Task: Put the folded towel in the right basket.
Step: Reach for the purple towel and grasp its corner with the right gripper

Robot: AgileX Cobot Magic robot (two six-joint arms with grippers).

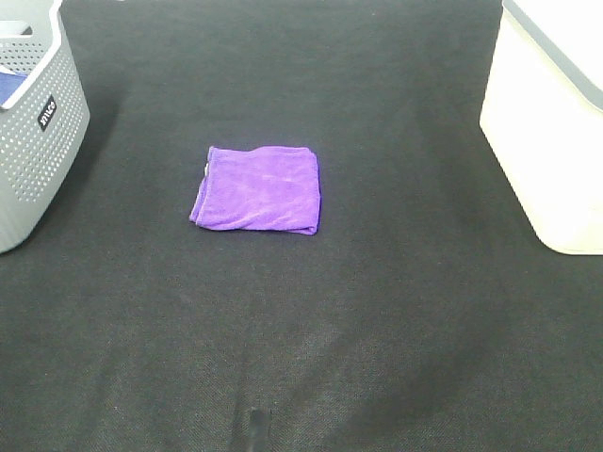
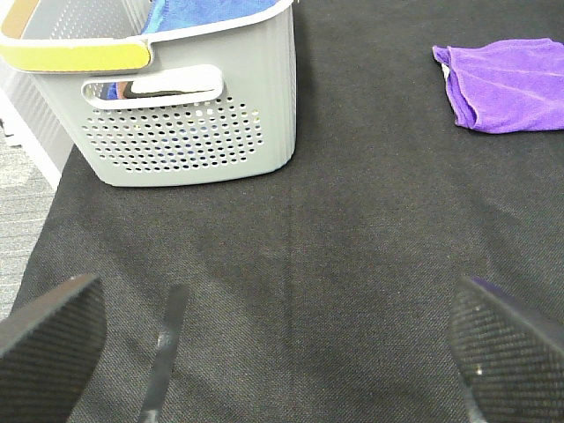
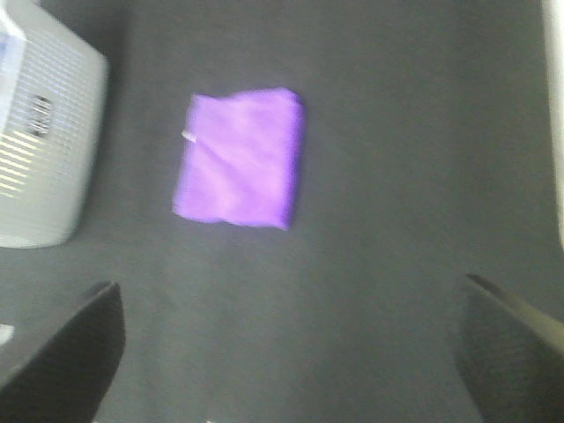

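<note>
Left gripper (image 2: 278, 352) wide open, empty | right gripper (image 3: 286, 352) likewise | purple folded towel (image 1: 256, 188) centre, white basket (image 1: 542, 141) 3 o'clock | risk: top-layer pinch may unfold it

Exterior high: bench (image 1: 377, 330) is viewed steeply from above, from well back. Grey basket (image 1: 38, 141) and white basket (image 1: 556, 122) are cropped at opposite edges, towel (image 1: 257, 188) near centre.
Left wrist: held low, aimed obliquely at the grey basket, left fingers (image 2: 48, 344) framed in the foreground.
Right wrist: held higher, aimed downward, blurred, right fingers (image 3: 66, 348) framed likewise.
Towel and grey basket are shared by all three.
</note>
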